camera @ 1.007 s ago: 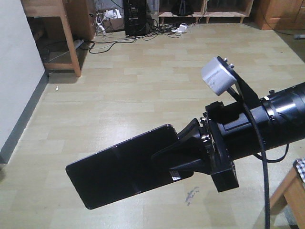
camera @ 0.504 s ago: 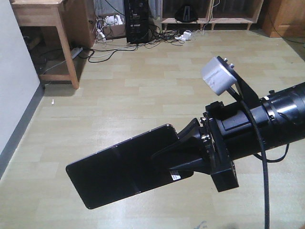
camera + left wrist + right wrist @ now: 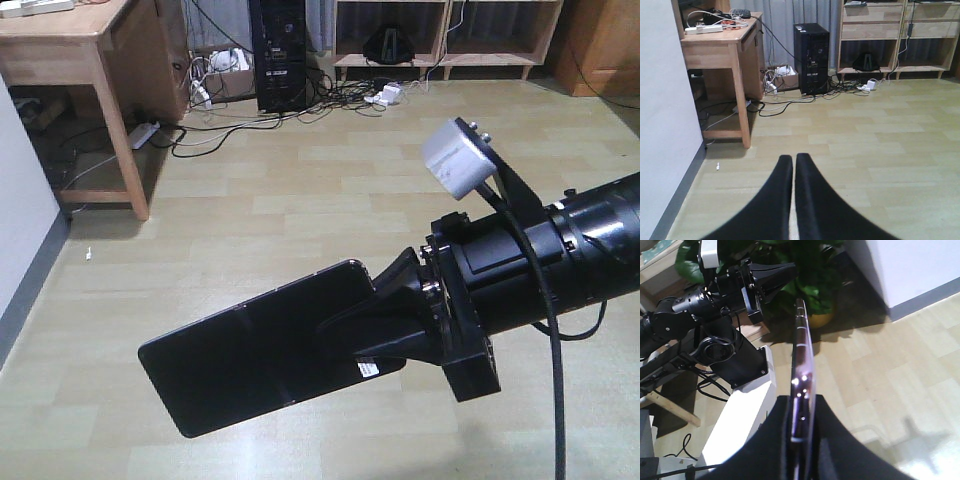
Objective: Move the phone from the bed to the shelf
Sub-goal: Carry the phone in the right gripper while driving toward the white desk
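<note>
My right gripper point(image 3: 368, 312) is shut on one end of the slim glossy black phone point(image 3: 255, 350) and holds it out flat above the floor. In the right wrist view the phone point(image 3: 802, 355) shows edge-on with a pinkish rim, pinched between the gripper's point(image 3: 802, 404) black fingers. My left gripper point(image 3: 793, 158) is shut with nothing in it, well above the floor; it also shows as a left gripper point(image 3: 790, 271) beyond the phone. The light-wood shelf point(image 3: 440, 30) stands against the far wall, also seen as the shelf point(image 3: 875, 32). The bed is out of view.
A wooden desk point(image 3: 75, 55) stands far left near a white wall point(image 3: 660, 125). A black computer tower point(image 3: 280, 50) and tangled cables point(image 3: 230, 90) lie between desk and shelf. A potted plant point(image 3: 810, 295) stands behind the robot's base point(image 3: 735, 360).
The room has slid down in the front view: desk, tower and shelf show more fully now. The phone stays unchanged in my right gripper.
</note>
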Motion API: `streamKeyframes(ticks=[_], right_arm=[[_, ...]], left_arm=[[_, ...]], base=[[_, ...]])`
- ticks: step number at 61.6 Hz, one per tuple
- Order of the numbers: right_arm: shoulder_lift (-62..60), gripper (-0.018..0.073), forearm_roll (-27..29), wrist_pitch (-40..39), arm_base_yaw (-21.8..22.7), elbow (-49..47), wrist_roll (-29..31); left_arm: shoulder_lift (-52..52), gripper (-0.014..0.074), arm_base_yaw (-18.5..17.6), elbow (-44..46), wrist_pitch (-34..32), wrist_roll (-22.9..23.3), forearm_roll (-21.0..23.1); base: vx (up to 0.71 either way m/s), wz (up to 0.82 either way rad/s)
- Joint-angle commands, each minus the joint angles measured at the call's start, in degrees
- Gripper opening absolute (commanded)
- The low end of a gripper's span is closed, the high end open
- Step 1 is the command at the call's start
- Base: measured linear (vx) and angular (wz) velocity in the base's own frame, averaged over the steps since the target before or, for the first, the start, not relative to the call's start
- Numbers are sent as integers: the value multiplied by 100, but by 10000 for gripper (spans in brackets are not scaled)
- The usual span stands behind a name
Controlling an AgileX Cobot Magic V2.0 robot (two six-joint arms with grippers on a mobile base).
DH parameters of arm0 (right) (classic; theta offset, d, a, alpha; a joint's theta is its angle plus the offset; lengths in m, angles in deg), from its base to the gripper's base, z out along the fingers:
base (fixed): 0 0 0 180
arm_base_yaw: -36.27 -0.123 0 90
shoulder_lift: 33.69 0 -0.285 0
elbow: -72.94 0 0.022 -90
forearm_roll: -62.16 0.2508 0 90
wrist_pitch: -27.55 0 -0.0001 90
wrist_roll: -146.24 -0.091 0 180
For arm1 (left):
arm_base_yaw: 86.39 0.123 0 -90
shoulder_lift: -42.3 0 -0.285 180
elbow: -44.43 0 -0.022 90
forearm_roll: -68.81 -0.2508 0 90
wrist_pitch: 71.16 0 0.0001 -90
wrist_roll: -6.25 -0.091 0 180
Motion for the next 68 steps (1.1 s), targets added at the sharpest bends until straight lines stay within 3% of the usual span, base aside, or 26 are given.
streamKeyframes(ticks=[1, 68], right_arm=[[-172, -1, 526, 427, -5, -154, 26], [-172, -1, 526, 427, -5, -154, 26]], left_arm=[[-31, 1, -22, -14, -421, 22, 36], [-31, 1, -22, -14, -421, 22, 36]], base=[[39, -4], [33, 3]])
